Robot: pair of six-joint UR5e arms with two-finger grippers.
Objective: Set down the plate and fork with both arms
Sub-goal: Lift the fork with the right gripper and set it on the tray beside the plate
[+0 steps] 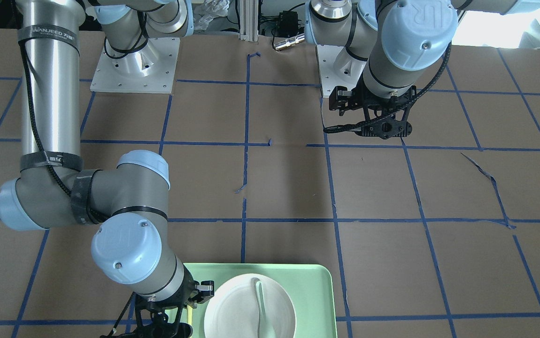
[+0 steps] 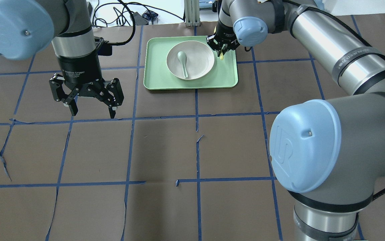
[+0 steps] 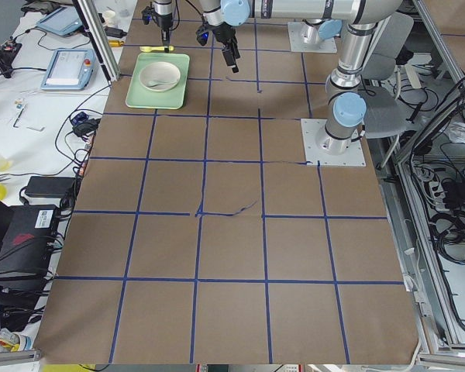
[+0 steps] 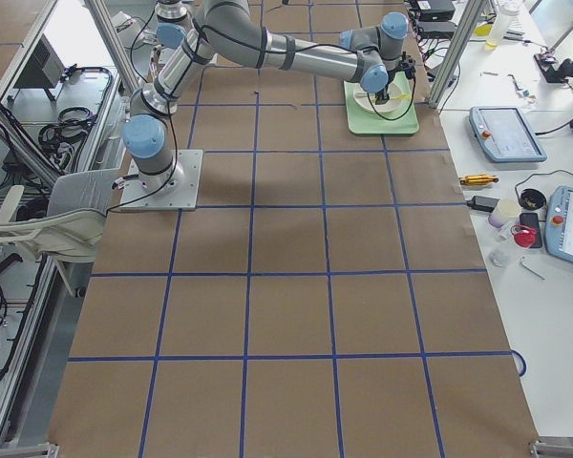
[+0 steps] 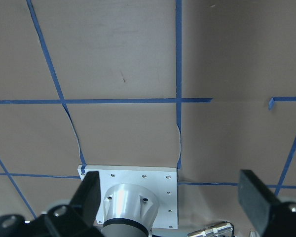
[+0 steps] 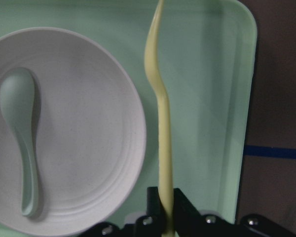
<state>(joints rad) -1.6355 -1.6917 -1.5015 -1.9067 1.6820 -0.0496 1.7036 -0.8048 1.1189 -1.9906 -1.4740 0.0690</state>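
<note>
Right gripper clamped on the handle of the fork, held over the tray just beside the plate; tip contact with the tray unclear. Plate sits in the tray, spoon lying in it. Left gripper spread wide, holding nothing, above the table, well apart from the tray.

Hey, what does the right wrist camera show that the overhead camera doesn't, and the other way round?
Only the right wrist view shows most of the fork. Its handle is clamped in the right gripper, and it reaches over the tray beside the plate. Only the overhead view shows the left gripper, open above the table and away from the tray; there the fork is just a yellow tip. Both views show the plate on the tray with the spoon lying in it.
</note>
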